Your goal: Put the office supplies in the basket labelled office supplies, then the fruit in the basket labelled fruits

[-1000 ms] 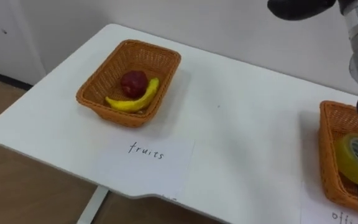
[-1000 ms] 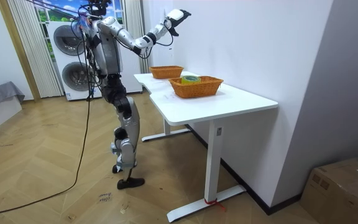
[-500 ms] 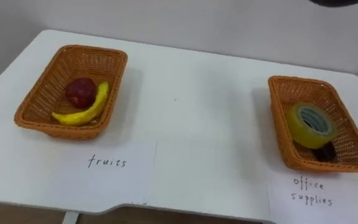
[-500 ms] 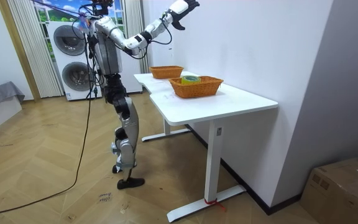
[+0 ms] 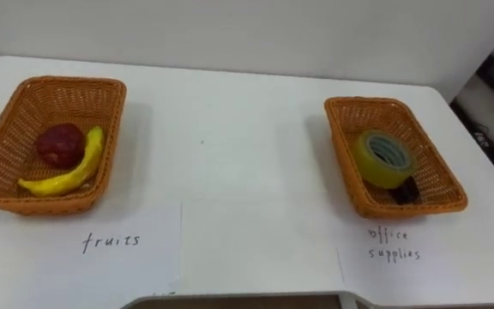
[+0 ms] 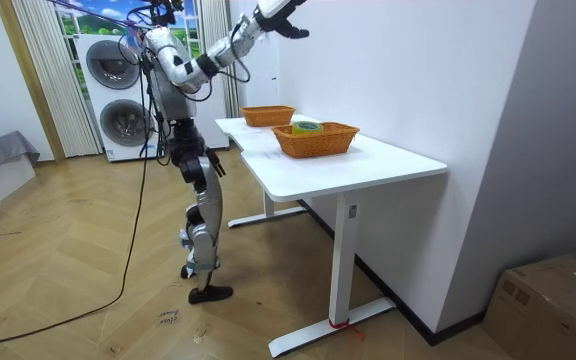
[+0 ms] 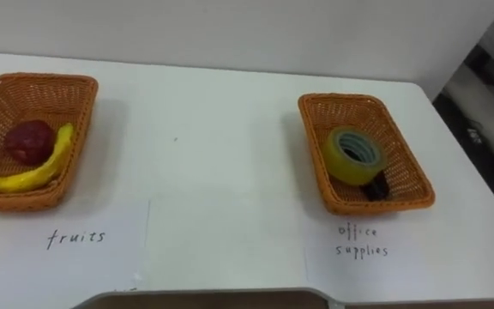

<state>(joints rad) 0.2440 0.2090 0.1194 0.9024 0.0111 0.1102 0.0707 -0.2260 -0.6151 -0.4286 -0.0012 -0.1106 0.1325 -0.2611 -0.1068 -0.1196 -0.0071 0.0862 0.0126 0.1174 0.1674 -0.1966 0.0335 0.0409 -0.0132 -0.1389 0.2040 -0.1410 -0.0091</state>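
We see the right robot hand [image 6: 286, 12] lifted high above the far end of the tabletop [image 5: 247, 163] in the room view, on an arm stretched up and forward. Its fingers are spread. The robot stands on the wooden floor, facing the tabletop's long side.

Below, on the robot's left, sits a woven basket [image 5: 24, 112] holding a yellow banana [image 5: 67, 172] and a dark red fruit [image 5: 60, 143], which touch each other. On its right, well apart, a second woven basket [image 5: 371, 101] holds a yellow-green tape roll [image 5: 382, 159], with a small dark object [image 5: 406, 190] just beside it, too dim for us to identify. A handwritten paper label [image 5: 118, 249] lies in front of the left basket, and another label [image 5: 393, 257] lies in front of the right one. Two stacked washing machines [image 6: 118, 90] stand behind the robot.
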